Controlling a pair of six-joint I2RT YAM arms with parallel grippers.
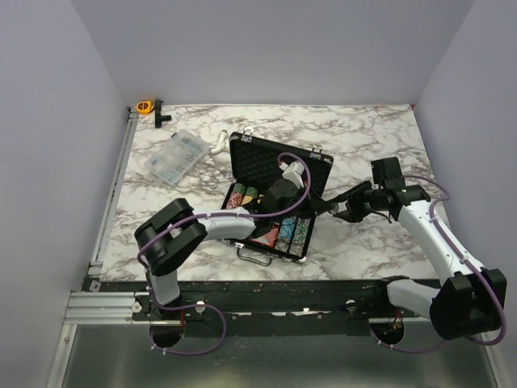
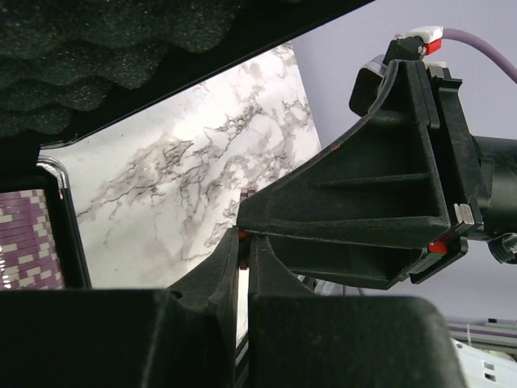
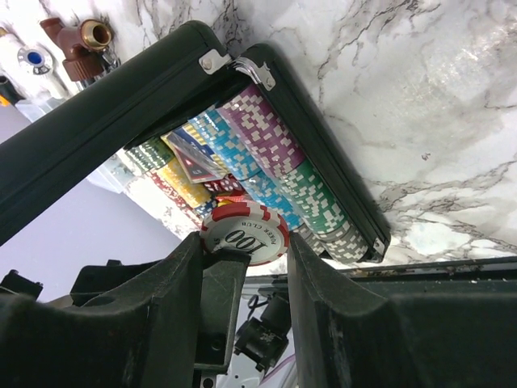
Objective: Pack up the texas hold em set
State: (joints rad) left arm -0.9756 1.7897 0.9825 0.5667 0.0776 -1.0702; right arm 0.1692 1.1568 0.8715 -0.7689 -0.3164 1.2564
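The black briefcase (image 1: 279, 162) lies open mid-table, its foam lid (image 2: 97, 56) raised and rows of multicoloured poker chips (image 3: 275, 162) in its base. A red card deck (image 3: 194, 166) rests on the rows. At the case's right edge, my right gripper (image 3: 244, 242) is shut on a red-and-white "100" chip (image 3: 244, 234), held across its rim. My left gripper (image 2: 244, 236) reaches across the case and meets it there, its tips pinched on a red sliver of that same chip. In the top view the two grippers (image 1: 333, 210) touch tip to tip.
A clear plastic compartment box (image 1: 172, 157) lies at the back left, with a white fitting (image 1: 218, 147) beside it. An orange tape measure (image 1: 145, 106) sits in the far left corner. A brown pipe fitting (image 3: 81, 40) shows behind the lid.
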